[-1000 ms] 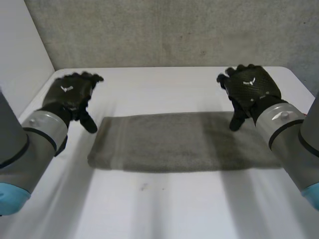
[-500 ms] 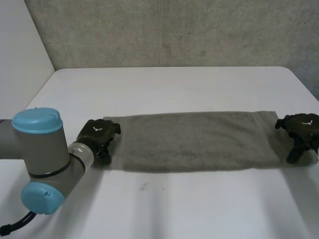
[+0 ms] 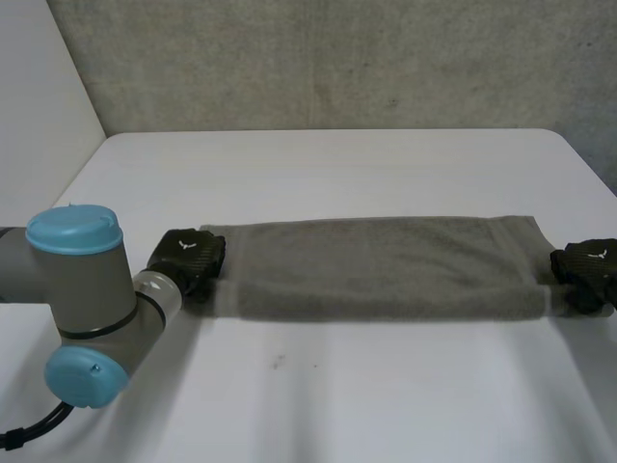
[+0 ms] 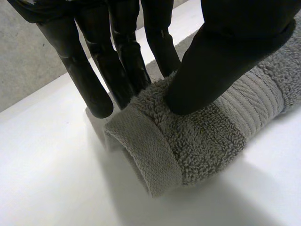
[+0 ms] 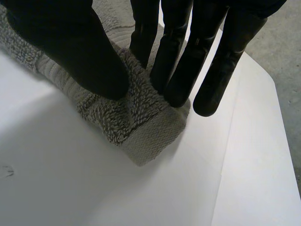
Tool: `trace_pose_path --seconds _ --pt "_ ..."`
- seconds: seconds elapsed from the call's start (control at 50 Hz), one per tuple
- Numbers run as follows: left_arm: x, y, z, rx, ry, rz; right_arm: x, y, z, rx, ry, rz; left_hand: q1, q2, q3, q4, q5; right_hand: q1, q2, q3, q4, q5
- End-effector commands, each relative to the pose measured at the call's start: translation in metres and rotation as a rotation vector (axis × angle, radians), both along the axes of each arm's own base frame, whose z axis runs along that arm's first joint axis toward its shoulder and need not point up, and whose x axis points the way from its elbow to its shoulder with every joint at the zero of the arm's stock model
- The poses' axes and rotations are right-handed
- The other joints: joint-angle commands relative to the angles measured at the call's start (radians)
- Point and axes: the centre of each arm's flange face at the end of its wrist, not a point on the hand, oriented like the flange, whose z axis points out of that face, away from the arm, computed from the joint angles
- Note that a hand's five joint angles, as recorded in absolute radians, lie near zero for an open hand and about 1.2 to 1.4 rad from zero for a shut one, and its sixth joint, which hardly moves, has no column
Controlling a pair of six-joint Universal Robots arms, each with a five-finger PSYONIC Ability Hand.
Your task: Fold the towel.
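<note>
I read the left hand (image 4: 235, 42) as clamped on the towel (image 4: 202, 136). Its thumb presses down on the terry and its fingers stand just behind, pinching the near corner of that short end into a bunched roll. The right hand (image 5: 70, 52) grips the opposite end the same way, with its near corner squeezed between thumb and fingers. From the head camera I see the grey towel stretched lengthwise between both hands. Its near long edge is raised and rounded, and the rest lies flat on the white table (image 3: 337, 169). The left arm (image 3: 87, 289) stands beside its end.
</note>
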Motion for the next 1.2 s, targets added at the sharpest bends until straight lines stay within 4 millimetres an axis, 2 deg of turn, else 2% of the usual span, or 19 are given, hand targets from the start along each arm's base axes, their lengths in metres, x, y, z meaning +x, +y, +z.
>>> trace_pose_path --seconds 0.02,0.08,0.18,0.24,0.28,0.38,0.46,0.5,0.56,0.68,0.76,0.78,0.8,0.82,0.84,0.88,0.94,1.04,1.2 --pt "0.006 0.0 0.027 -0.05 0.017 0.018 -0.003 -0.001 0.021 -0.046 0.006 -0.018 0.283 0.256 0.258 0.257 0.267 0.453 0.228 0.225 0.212 0.264" --pt "0.009 0.002 0.036 -0.063 0.022 0.025 -0.002 0.001 0.033 -0.065 0.004 -0.018 0.283 0.256 0.258 0.257 0.267 0.453 0.228 0.225 0.212 0.264" --pt "0.024 0.012 0.081 -0.097 0.042 0.049 0.001 0.014 0.089 -0.105 0.009 -0.016 0.283 0.256 0.258 0.257 0.267 0.453 0.228 0.225 0.212 0.264" --pt "0.028 0.014 0.093 -0.115 0.049 0.056 0.004 0.016 0.102 -0.115 0.009 -0.009 0.283 0.256 0.258 0.257 0.267 0.453 0.228 0.225 0.212 0.264" --pt "0.034 0.012 0.11 -0.155 0.061 0.073 0.01 0.017 0.121 -0.136 0.004 0.011 0.283 0.256 0.258 0.257 0.267 0.453 0.228 0.225 0.212 0.264" --pt "0.039 0.001 0.121 -0.189 0.071 0.101 0.02 0.012 0.138 -0.183 0.004 0.044 0.283 0.256 0.258 0.257 0.267 0.453 0.228 0.225 0.212 0.264" --pt "0.042 -0.007 0.118 -0.182 0.069 0.115 0.022 0.0 0.132 -0.175 0.007 0.045 0.283 0.256 0.258 0.257 0.267 0.453 0.228 0.225 0.212 0.264" --pt "0.04 -0.011 0.105 -0.143 0.055 0.114 0.039 -0.007 0.122 -0.143 0.001 0.093 0.283 0.256 0.258 0.257 0.267 0.453 0.228 0.225 0.212 0.264" --pt "0.04 -0.013 0.097 -0.117 0.044 0.114 0.05 -0.008 0.112 -0.113 0.009 0.109 0.283 0.256 0.258 0.257 0.267 0.453 0.228 0.225 0.212 0.264" --pt "0.037 -0.025 0.088 -0.112 0.04 0.114 0.055 -0.018 0.1 -0.103 0.023 0.107 0.283 0.256 0.258 0.257 0.267 0.453 0.228 0.225 0.212 0.264" --pt "0.027 -0.063 0.076 -0.138 0.05 0.123 0.073 -0.04 0.092 -0.165 0.018 0.149 0.272 0.245 0.247 0.246 0.256 0.453 0.228 0.225 0.212 0.264" --pt "0.021 -0.075 0.068 -0.138 0.05 0.113 0.083 -0.047 0.085 -0.196 0.018 0.172 0.062 0.035 0.037 0.036 0.047 0.297 0.072 0.069 0.056 0.108" --pt "0.021 -0.076 0.068 -0.138 0.05 0.113 0.083 -0.047 0.085 -0.197 0.018 0.172 0.06 0.033 0.035 0.034 0.045 0.295 0.07 0.068 0.054 0.106" --pt "0.019 -0.088 0.06 -0.137 0.048 0.116 0.092 -0.055 0.077 -0.228 0.022 0.187 -0.382 -0.409 -0.407 -0.408 -0.397 -0.307 -0.532 -0.534 -0.547 -0.495" --pt "0.016 -0.097 0.05 -0.124 0.039 0.119 0.098 -0.063 0.07 -0.256 0.028 0.19 -0.857 -0.884 -0.882 -0.883 -0.873 -0.769 -0.994 -0.996 -1.01 -0.958" --pt "0.013 -0.102 0.041 -0.116 0.025 0.113 0.101 -0.07 0.063 -0.28 0.034 0.175 -0.939 -0.966 -0.964 -0.965 -0.954 -0.769 -0.994 -0.996 -1.01 -0.958" --pt "0.012 -0.103 0.033 -0.111 -0.009 0.106 0.098 -0.08 0.058 -0.319 0.054 0.108 -0.939 -0.966 -0.964 -0.965 -0.954 -0.769 -0.994 -0.996 -1.01 -0.958" --pt "0.015 -0.096 0.036 -0.11 -0.032 0.105 0.094 -0.077 0.063 -0.327 0.047 0.038 -0.939 -0.966 -0.964 -0.965 -0.954 -0.769 -0.994 -0.996 -1.01 -0.958" --pt "0.024 -0.068 0.061 -0.135 -0.029 0.119 0.09 -0.046 0.079 -0.287 -0.031 0.032 -0.929 -0.956 -0.954 -0.955 -0.945 -0.769 -0.994 -0.996 -1.01 -0.958"
